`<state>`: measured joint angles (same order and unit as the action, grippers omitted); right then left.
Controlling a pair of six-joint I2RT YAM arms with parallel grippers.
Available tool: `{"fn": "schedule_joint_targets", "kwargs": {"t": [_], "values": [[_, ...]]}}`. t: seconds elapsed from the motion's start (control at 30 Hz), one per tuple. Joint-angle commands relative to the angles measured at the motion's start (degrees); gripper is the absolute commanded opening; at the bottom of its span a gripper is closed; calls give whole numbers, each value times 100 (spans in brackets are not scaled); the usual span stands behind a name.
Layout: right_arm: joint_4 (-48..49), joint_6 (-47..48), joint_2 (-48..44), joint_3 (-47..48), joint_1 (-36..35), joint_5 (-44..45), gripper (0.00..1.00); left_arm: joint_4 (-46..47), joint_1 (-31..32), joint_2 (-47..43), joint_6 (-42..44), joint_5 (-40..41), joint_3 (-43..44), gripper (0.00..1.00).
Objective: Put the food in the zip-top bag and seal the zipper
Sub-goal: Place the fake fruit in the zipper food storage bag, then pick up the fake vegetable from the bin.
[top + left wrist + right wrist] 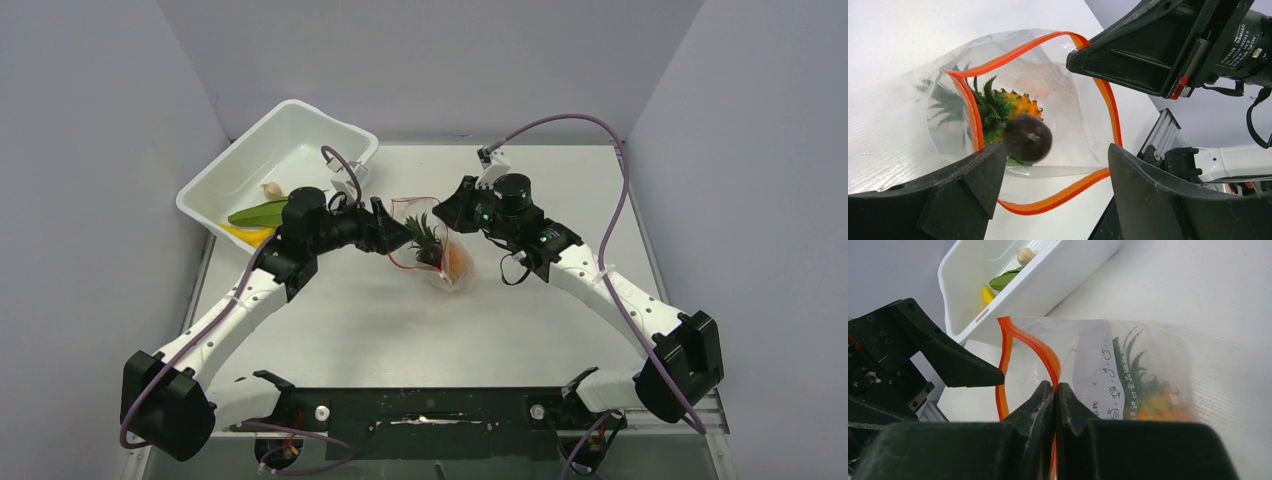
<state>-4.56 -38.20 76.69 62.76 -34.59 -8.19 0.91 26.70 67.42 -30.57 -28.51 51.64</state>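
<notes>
Clear, floppy plastic zip-top bag (432,262) with a red strip for its zipper (398,262) is held up by the right gripper above the white table (400,330) at mid-scene in the top view. Its mouth gapes toward the left and its closed end points near and right, so its long axis runs from the left gripper (397,233) down to the orange toy pineapple with a green crown (440,252) inside it. The left gripper is right at the mouth. The right gripper (447,212) reaches in from the far right side to the rim. A large white rectangular plastic tub (300,108) stands at the far left, holding a yellow banana (248,235), a green leafy piece (258,212) and a small pale bulb (271,189). These pieces are not yet bagged, and the tub is nearer the left arm. From the left wrist, that gripper's jaws stand apart and look straight into the held-open mouth. A dark, blurred round piece (1028,139) hangs between them over the opening, just in front of the pineapple. I cannot tell what it is, nor whether it touches the left-hand finger. The red strip forms a wide loop, one side pinched by the other arm. From the right wrist, the right gripper's fingers are pressed together on the far side of the rim, lifting it so the mouth stays wide. Printed writing shows on the bag wall and the pineapple lies deep in the bag. My judgement is that filling is under way and sealing is well off.
</notes>
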Motion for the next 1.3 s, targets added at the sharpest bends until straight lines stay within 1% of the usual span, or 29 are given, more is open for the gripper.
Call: {"fn": "schedule_joint_targets", "kwargs": {"t": [0.0,0.17,0.3,0.53,0.77,0.9,1.0,1.1,1.27], "values": [[428,-56,-224,-36,-30,67,0,-124,28,-52,171,12,390,74],[399,-55,-241,-11,-30,70,0,-164,28,-146,244,143,400,75],[352,-41,-283,-13,-26,88,0,-339,28,-308,418,585,432,75],[349,-14,-341,-155,-25,115,0,-860,5,-576,800,1921,539,75],[235,111,-303,-114,4,33,0,-1302,-144,-277,1058,3032,1089,74],[200,205,-325,-52,38,-9,0,-1269,-554,-89,1131,3405,1226,70],[95,286,-281,57,73,-111,0,-1153,-1083,85,1089,3288,1330,66],[18,370,-252,144,94,-171,0,-1147,-1603,378,1140,3349,1538,65],[-19,425,-259,228,132,-218,0,-1188,-2383,1086,1146,3354,1946,60]]}}
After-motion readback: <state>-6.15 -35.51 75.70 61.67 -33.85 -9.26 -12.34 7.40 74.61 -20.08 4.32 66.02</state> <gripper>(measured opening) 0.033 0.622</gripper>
